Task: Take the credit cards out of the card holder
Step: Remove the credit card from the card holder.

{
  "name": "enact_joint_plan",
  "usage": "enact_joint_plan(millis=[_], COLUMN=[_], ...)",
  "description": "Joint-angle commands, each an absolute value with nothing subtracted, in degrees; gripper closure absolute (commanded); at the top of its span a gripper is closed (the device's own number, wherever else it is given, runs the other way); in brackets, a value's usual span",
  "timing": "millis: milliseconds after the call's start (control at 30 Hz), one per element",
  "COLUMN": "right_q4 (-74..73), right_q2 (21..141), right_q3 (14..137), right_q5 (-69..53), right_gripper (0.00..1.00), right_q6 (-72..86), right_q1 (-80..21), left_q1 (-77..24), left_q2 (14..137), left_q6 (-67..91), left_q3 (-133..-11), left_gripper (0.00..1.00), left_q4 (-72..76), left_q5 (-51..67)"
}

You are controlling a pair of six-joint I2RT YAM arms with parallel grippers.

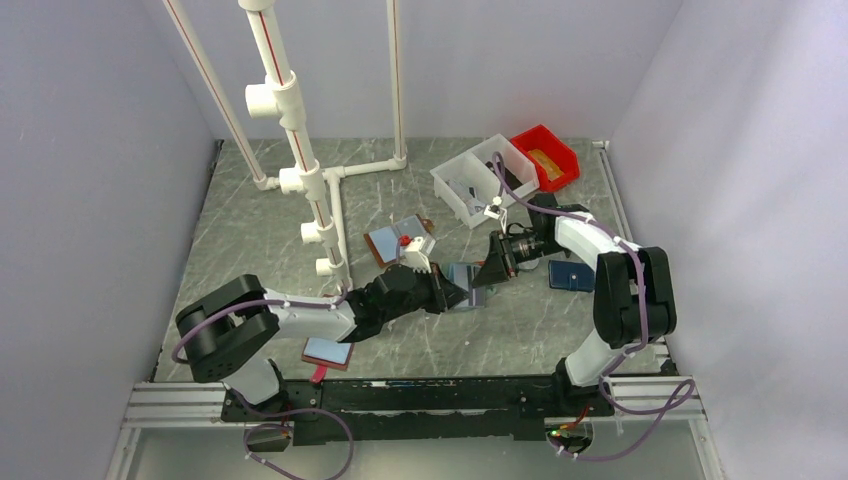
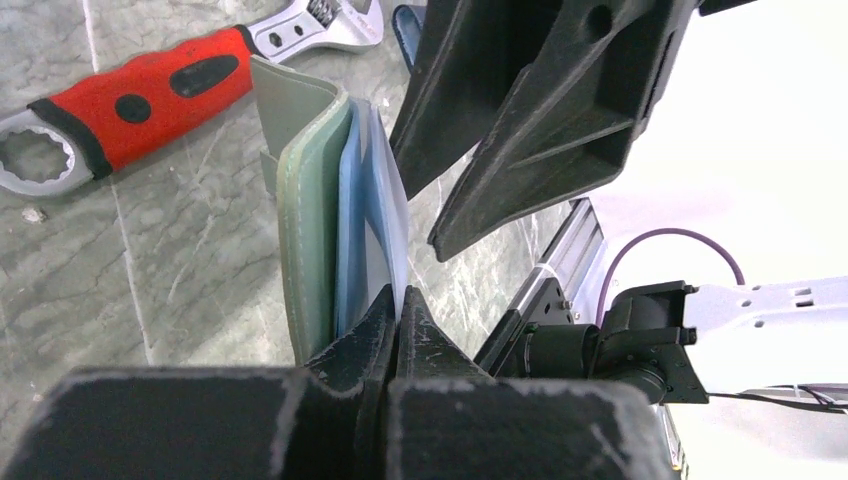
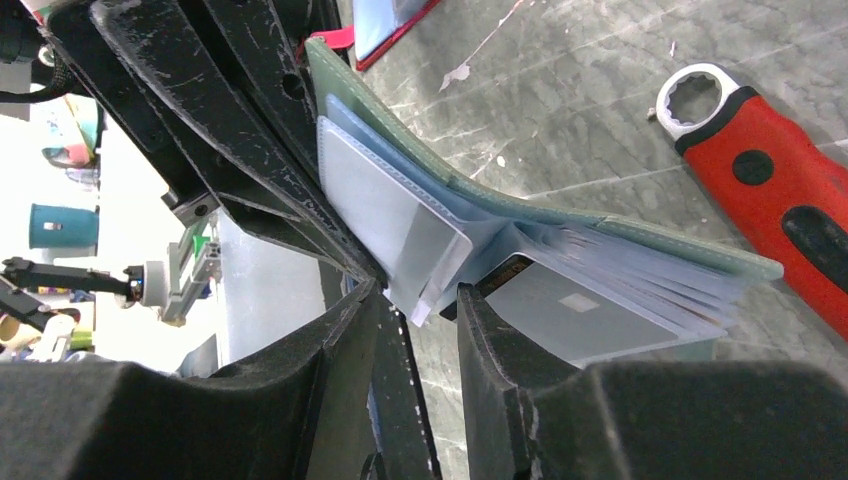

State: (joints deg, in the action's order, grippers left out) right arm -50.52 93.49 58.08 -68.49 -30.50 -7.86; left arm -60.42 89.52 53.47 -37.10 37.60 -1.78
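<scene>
The card holder (image 1: 461,279) is held up above mid-table between both grippers. Its mint-green cover (image 2: 305,230) and pale blue sleeves fan out. My left gripper (image 2: 399,300) is shut on one clear sleeve near its lower edge. In the right wrist view the card holder (image 3: 560,215) is spread open, and one of the credit cards (image 3: 565,310), grey with a dark edge and a small square chip, sits in a sleeve. My right gripper (image 3: 415,300) is open, with the corner of a clear sleeve just at its mouth and its right finger against the card's edge.
A red-handled wrench (image 3: 770,190) lies on the table beside the holder. A brown-edged folder (image 1: 400,240) and a maroon-edged one (image 1: 328,352) lie left of centre. A white bin (image 1: 485,180) and red bin (image 1: 545,157) stand at the back right; a PVC pipe frame (image 1: 300,180) rises at the back left.
</scene>
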Motion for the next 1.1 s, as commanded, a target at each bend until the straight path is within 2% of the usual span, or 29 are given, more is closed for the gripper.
enact_joint_plan(millis=[0, 233, 467, 500, 633, 733, 800, 900, 1067], right_q4=[-50.72, -53.39, -65.52, -66.05, -65.82, -65.72, -65.6, -65.49, -65.72], right_q2=[94.27, 95.32, 97.06, 97.0, 96.68, 96.76, 96.81, 96.8, 96.83], right_q3=[59.37, 60.12, 62.95, 63.09, 63.11, 63.19, 63.19, 63.11, 63.11], right_q5=[-71.8, -74.83, -80.27, -80.47, -80.45, -80.21, -80.01, -79.86, -79.83], right_gripper=[0.62, 0.62, 0.65, 0.68, 0.89, 0.99, 1.0, 1.0, 1.0], right_q6=[-31.66, -34.23, -46.33, -46.94, -46.76, -46.68, -46.6, -46.58, -46.82], right_q1=[-7.82, -7.9, -8.09, -8.09, -8.09, -8.09, -8.05, -8.05, -8.03], left_q1=[-60.38, -60.38, -60.41, -60.38, -60.38, -60.38, -60.38, -60.38, -59.63], left_q2=[86.07, 85.76, 87.33, 87.4, 86.92, 85.49, 84.06, 82.27, 80.58], left_q6=[51.64, 50.71, 51.03, 51.18, 51.87, 52.52, 52.72, 52.46, 52.56], left_q3=[-37.1, -36.8, -37.28, -37.12, -36.22, -35.34, -34.72, -34.14, -33.29], left_gripper=[1.0, 1.0, 1.0, 1.0, 1.0, 0.87, 0.76, 0.66, 0.64], left_q4=[45.97, 49.54, 51.96, 52.08, 51.25, 49.71, 48.57, 47.26, 47.15], left_q5=[-2.83, -1.52, -0.53, -0.53, -1.29, -2.39, -2.81, -2.72, -0.59])
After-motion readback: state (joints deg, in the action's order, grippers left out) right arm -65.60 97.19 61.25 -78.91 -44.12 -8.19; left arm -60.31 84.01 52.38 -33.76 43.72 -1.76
